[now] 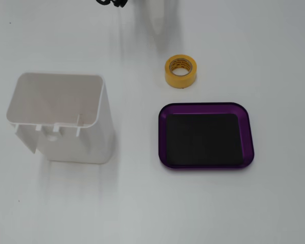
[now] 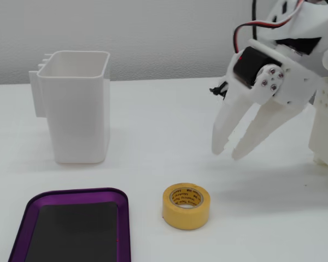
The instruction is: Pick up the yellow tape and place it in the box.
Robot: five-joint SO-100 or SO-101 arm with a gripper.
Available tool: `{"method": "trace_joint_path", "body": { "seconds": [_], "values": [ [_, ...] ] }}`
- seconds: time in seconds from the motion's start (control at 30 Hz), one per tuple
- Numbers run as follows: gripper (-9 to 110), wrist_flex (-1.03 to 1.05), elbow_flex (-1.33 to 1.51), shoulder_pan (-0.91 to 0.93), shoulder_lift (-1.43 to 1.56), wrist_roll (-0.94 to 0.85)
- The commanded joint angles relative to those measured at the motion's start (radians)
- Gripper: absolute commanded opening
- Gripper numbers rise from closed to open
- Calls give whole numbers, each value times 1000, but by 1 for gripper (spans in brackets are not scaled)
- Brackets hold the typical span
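Observation:
The yellow tape (image 1: 181,71) lies flat on the white table, just above the purple box (image 1: 250,133) in one fixed view. In the other fixed view the tape (image 2: 186,205) lies just right of the box (image 2: 76,193), whose black bottom is bare. My white gripper (image 2: 228,154) hangs above the table, behind and to the right of the tape, pointing down-left. Its jaws stand a little apart and hold nothing. In the first of these fixed views only a black bit of the arm (image 1: 112,2) and a white gripper finger show at the top edge.
A tall white plastic container (image 1: 61,117) stands open-topped left of the box; it also shows at the back left in the other fixed view (image 2: 76,109). The arm's white base (image 2: 325,125) stands at the right edge.

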Motion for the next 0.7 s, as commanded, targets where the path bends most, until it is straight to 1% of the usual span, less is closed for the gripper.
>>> {"method": "trace_joint_path", "body": {
  "seconds": [0.0,0.1,0.23,0.37,0.67],
  "values": [
    [12,25,-262,-71,-350,2],
    [12,41,-393,-121,-540,3],
    [12,32,-491,-129,-666,17],
    [12,26,-499,-124,-712,14],
    [12,-112,-417,-123,-719,8]
  ]
}}
